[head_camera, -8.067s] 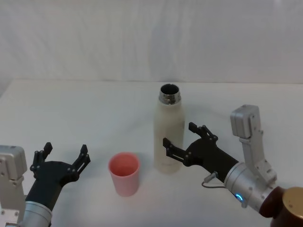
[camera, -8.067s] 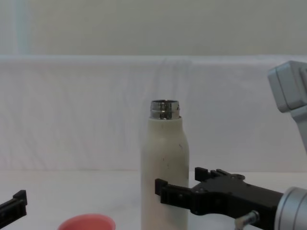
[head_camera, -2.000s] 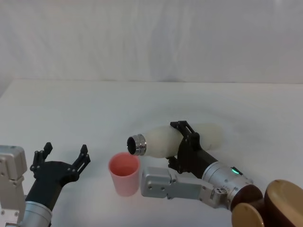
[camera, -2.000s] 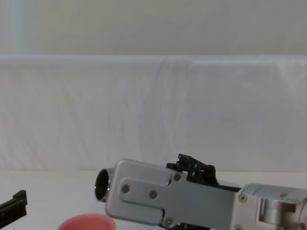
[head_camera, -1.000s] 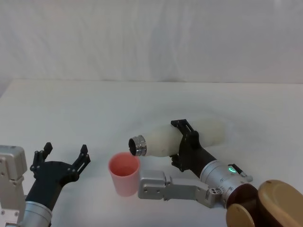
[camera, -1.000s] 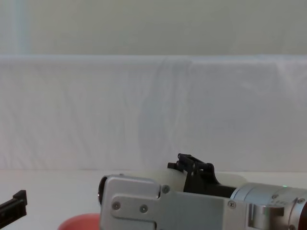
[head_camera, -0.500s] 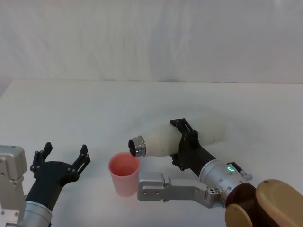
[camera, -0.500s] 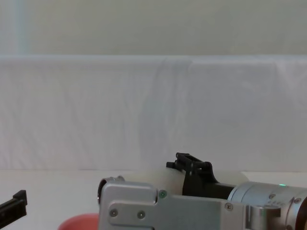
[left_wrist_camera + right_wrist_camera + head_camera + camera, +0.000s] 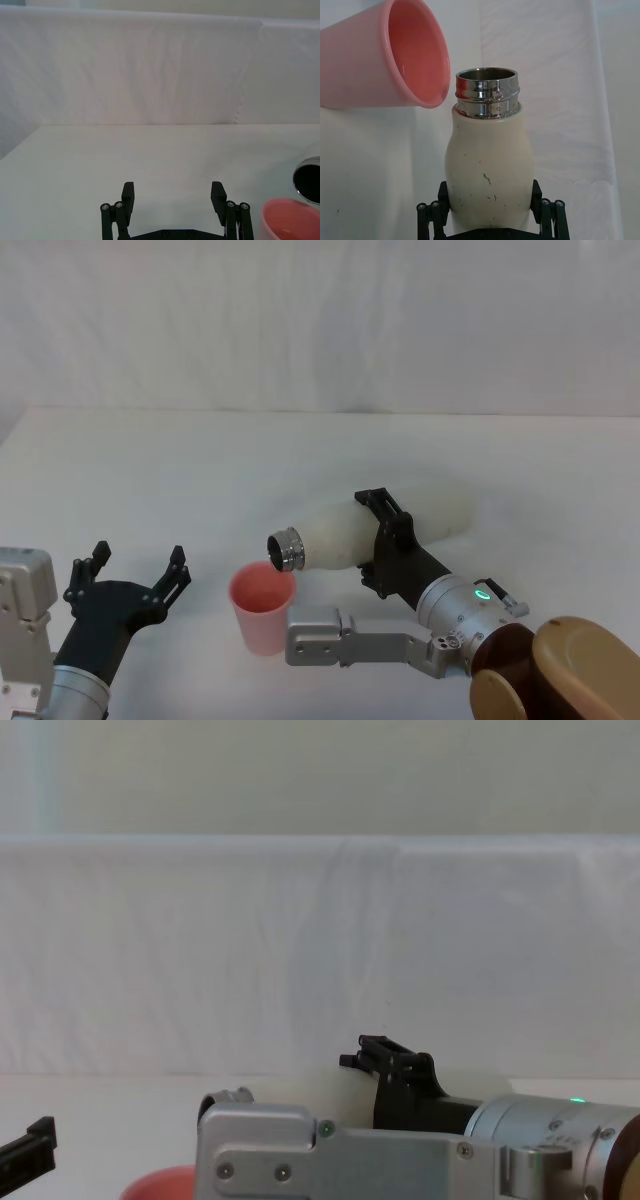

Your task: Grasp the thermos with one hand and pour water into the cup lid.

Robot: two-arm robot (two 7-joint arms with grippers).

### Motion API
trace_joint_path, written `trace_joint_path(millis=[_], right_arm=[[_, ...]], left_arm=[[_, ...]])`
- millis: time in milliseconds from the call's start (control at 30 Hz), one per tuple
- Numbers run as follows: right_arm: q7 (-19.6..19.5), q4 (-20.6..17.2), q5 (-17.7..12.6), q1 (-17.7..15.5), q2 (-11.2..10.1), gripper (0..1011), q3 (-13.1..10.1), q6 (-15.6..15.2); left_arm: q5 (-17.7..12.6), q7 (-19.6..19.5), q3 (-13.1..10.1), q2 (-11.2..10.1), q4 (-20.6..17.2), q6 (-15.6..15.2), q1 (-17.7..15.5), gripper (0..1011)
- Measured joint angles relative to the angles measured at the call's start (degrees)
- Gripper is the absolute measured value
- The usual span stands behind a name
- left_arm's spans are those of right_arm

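Head view: thermos (image 9: 370,527) held nearly horizontal above the white surface (image 9: 200,470), steel neck dipped slightly toward the cup lid (image 9: 263,606). Right gripper (image 9: 382,540) clamped around the cream body at mid-length, black fingers (image 9: 370,497) pressed on either side. Neck mouth positioned just over the far right edge of the pink rim, not over the centre. Cup lid upright on the surface, between the two arms. Left gripper (image 9: 135,567) parked low at the near left, fingers spread wide, holding nothing, well apart from the cup lid. Right wrist view: fingers (image 9: 431,212) seen flanking the thermos (image 9: 489,162) body; open neck beside the cup lid (image 9: 390,57) rim, close but no contact confirmed. Thin glossy film noted inside the pink wall, possibly water; no stream visible at the neck. Left wrist view: cup lid (image 9: 291,220) rim and the dark neck opening just beside it. Risks judged from this pose: mouth so near the rim edge that a stream could land on the lip or spill outside onto the surface; further tilt could knock the steel neck against the light cup lid and tip it; smooth rounded body could slip or rotate in a side clamp as the contents shift.
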State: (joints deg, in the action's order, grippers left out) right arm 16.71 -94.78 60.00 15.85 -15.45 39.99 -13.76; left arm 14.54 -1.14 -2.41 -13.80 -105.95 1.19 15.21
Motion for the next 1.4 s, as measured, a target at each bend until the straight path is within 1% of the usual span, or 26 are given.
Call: trace_joint_path(millis=[1400], right_arm=[[1.03,-0.88,3.45,0.67,-0.5,957,1.34,-0.93]], left_arm=[[0.0,0.0,0.0,0.0,0.0,0.0,0.0,1001]])
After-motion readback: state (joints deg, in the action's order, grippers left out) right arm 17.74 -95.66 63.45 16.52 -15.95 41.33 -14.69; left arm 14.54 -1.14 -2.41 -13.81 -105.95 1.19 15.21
